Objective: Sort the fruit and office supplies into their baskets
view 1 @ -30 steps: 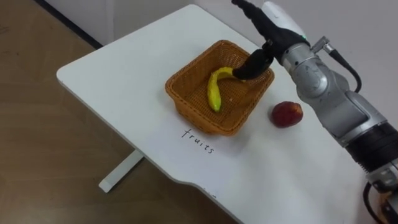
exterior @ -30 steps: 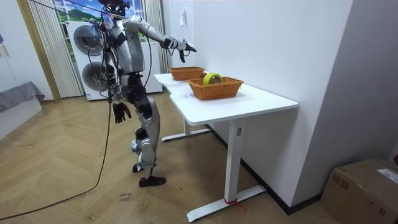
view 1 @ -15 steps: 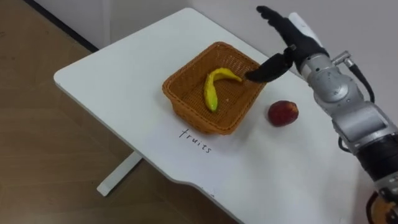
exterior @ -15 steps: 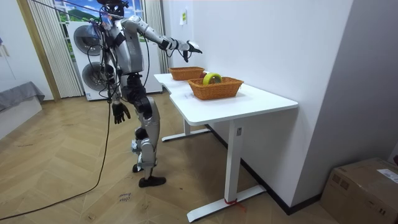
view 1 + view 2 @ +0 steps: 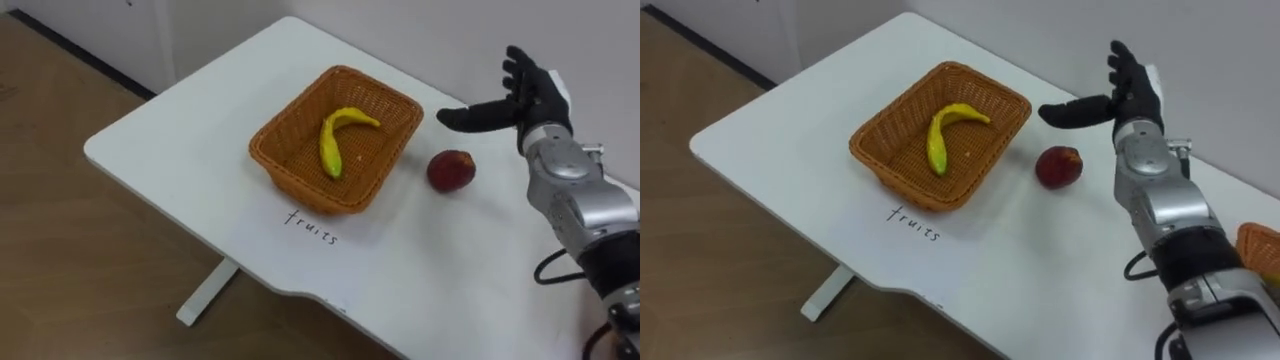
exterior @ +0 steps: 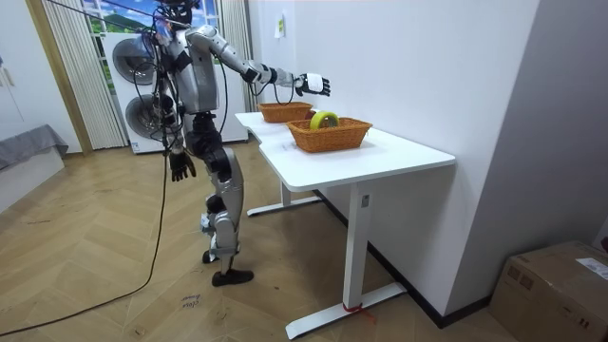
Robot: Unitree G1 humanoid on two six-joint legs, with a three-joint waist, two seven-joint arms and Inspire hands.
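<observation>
One curved yellow banana lies in a brown woven basket near the left end of the smooth white table. One round red apple sits just beside the basket. The right hand is up in the air near the apple, fingers spread, holding nothing. A second woven basket stands at the table's right end. The left hand hangs by the robot's side.
</observation>
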